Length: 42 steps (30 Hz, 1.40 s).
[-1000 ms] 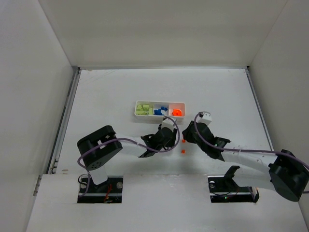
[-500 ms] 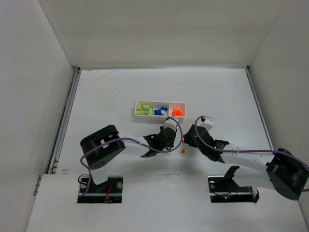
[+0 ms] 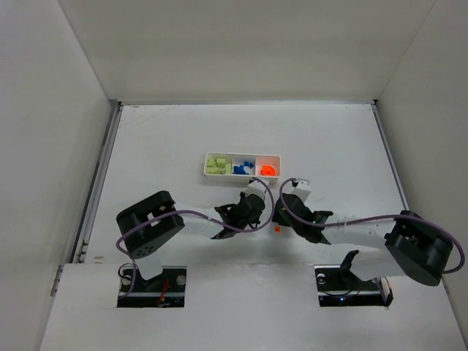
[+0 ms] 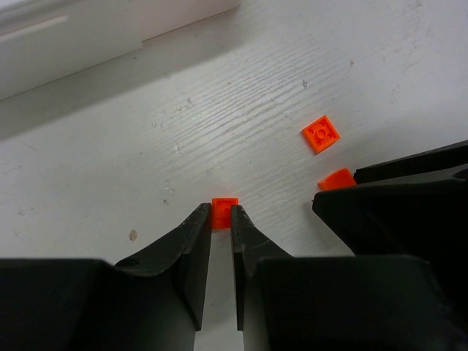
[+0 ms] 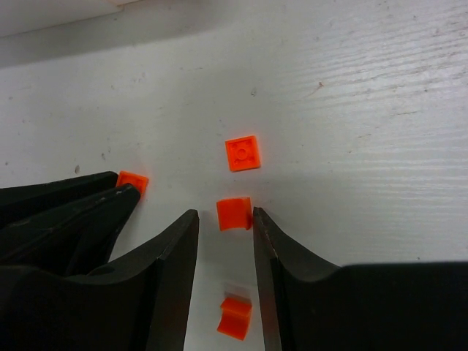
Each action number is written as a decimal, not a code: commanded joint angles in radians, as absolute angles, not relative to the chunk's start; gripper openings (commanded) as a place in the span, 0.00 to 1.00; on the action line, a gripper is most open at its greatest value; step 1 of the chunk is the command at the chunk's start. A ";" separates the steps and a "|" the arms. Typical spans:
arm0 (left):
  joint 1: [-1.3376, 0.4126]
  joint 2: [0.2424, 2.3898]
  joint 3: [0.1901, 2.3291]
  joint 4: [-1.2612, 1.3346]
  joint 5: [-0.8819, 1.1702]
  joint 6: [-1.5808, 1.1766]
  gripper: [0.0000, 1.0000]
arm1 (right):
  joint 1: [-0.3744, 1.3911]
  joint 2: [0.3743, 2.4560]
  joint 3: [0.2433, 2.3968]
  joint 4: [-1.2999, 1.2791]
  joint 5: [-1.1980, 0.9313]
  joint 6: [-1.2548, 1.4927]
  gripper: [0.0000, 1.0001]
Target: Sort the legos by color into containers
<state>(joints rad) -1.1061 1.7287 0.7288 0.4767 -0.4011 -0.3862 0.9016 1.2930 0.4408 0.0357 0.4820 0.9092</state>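
The two tools meet tip to tip on the counter (image 3: pixel 161 139), just on the near side of the tray (image 3: pixel 206 168). Bare counter lies all round them, and white walls (image 3: pixel 66 88) stand well back on three sides.

The left tool (image 4: pixel 221 217) is pinched almost together on a small orange lego (image 4: pixel 224 210) at its very tips. The right tool (image 5: pixel 225 219) stands partly open astride a curved lego (image 5: pixel 234 213), one finger touching it and the other a little clear. A flat plate (image 5: pixel 242 153) lies just beyond, and a further bit (image 5: pixel 235 316) lies farther back between the same fingers.

The tray holds green legos (image 3: pixel 216 164), blue legos (image 3: pixel 241 167) and orange legos (image 3: pixel 268 170), one colour to each compartment. The counter is white, grained and lightly scuffed.
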 commanded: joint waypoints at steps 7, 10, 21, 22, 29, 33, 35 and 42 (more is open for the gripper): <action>-1.039 1.595 0.660 0.417 -0.353 -0.465 0.12 | 0.933 1.348 0.514 -0.012 0.555 0.897 0.39; -1.009 1.560 0.637 0.417 -0.327 -0.500 0.12 | 0.935 1.370 0.522 -0.018 0.561 0.897 0.36; -0.970 1.433 0.612 0.388 -0.304 -0.534 0.12 | 0.963 1.427 0.564 -0.067 0.592 0.899 0.33; -0.969 1.437 0.614 0.381 -0.299 -0.534 0.13 | 0.966 1.422 0.565 -0.074 0.600 0.902 0.38; -0.996 1.486 0.620 0.391 -0.273 -0.512 0.29 | 0.981 1.426 0.566 -0.075 0.603 0.891 0.36; -1.001 1.505 0.624 0.402 -0.273 -0.506 0.36 | 0.982 1.457 0.587 -0.090 0.609 0.879 0.30; -1.005 1.514 0.626 0.405 -0.276 -0.502 0.38 | 0.984 1.468 0.595 -0.095 0.612 0.879 0.25; -1.036 1.540 0.643 0.413 -0.273 -0.476 0.41 | 0.984 1.373 0.588 -0.095 0.626 0.876 0.19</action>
<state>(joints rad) -1.0210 1.5345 0.6125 0.3847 -0.2756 -0.5007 0.9726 1.4345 0.5797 -0.0689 0.6140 0.8829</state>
